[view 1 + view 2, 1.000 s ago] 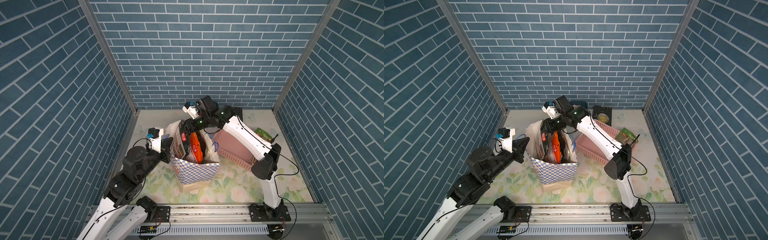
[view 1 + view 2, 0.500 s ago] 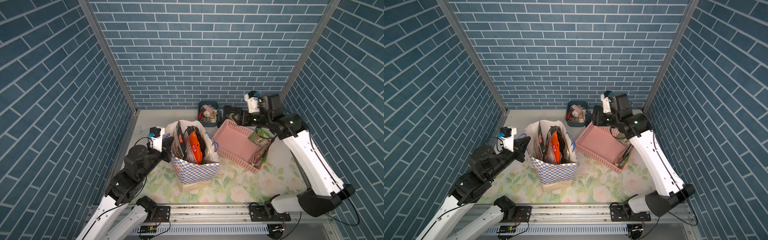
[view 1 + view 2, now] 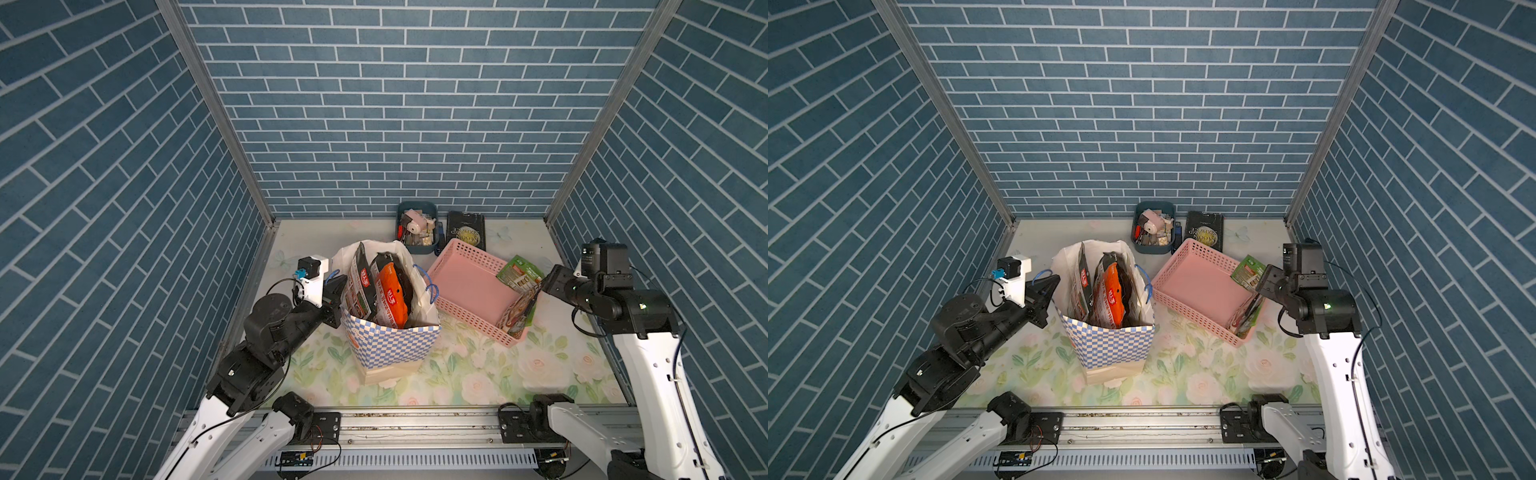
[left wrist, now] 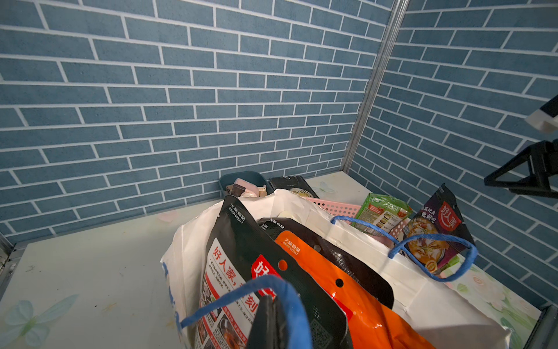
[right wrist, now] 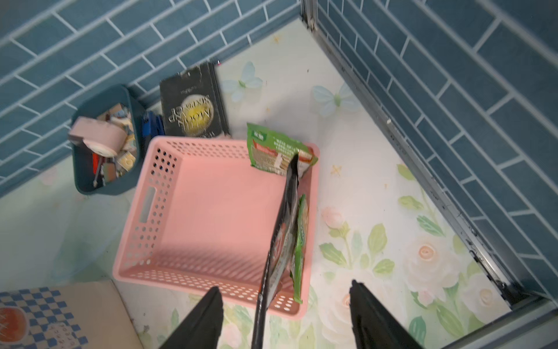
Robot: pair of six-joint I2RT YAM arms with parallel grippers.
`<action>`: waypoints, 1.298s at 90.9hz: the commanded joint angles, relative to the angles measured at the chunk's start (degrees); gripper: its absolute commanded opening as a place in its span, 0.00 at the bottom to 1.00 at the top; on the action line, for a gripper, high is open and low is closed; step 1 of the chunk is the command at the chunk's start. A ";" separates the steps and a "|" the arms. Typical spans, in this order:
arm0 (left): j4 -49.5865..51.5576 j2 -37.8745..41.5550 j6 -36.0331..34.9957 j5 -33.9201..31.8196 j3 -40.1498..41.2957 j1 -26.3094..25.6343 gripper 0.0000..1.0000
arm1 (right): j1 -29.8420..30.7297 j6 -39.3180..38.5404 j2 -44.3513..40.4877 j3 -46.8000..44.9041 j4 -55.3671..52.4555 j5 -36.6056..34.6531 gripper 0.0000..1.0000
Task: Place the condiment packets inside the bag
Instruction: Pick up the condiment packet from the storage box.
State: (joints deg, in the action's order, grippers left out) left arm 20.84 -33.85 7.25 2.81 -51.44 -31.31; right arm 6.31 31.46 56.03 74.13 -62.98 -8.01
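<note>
the bag (image 3: 390, 349), blue-and-white checkered paper with a white lining, stands upright on the floral tabletop (image 3: 478, 376), left of centre in both top views. several of the condiment packets stand on edge inside it and rise past its mouth: a black packet (image 3: 360, 286) on the left arm's side, an orange packet (image 3: 390, 297) beside it, and a dark pouch (image 4: 356, 263) behind the orange one. the left gripper (image 3: 1050, 286) lies at the bag's upper edge with its fingers pressed together. in the left wrist view a blue cord handle (image 4: 271, 282) loops over the closed fingertips (image 4: 265, 323); whether the cord is pinched between them cannot be told. just right of the bag sits the pink perforated basket (image 3: 469, 291), most of its floor bare. three more packets lie at its end nearest the right arm: a green packet (image 3: 519, 275) resting across the far corner of the rim, a dark packet (image 5: 283, 229) standing on edge along the inner wall, and a second green packet (image 5: 301, 241) between it and the wall. the right gripper (image 5: 285, 287) hangs above that end of the basket, fingers spread wide and holding nothing. the near edge of the dark packet shows between them, clear of either finger (image 5: 208, 317). behind the basket, by the rear wall, stand a dark blue tub (image 3: 419, 248) of small odds and ends and a black book (image 3: 465, 230).
</note>
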 commanded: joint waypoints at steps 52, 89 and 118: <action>-4.17 1.90 -0.89 0.09 0.07 0.29 0.00 | -1.09 0.41 4.90 -15.86 14.64 4.04 0.26; -3.45 1.99 -1.13 -1.40 -0.24 0.29 0.00 | -1.05 -12.30 4.08 -0.73 13.95 10.27 0.00; -3.40 1.56 -1.07 -2.92 -0.24 0.35 0.00 | 2.01 -30.98 4.67 17.51 20.78 36.40 0.00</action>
State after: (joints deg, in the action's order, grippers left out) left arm 21.23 -32.80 6.61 0.82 -50.85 -31.31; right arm 6.44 11.25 60.88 84.09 -49.74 13.08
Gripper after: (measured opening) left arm 0.065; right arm 0.052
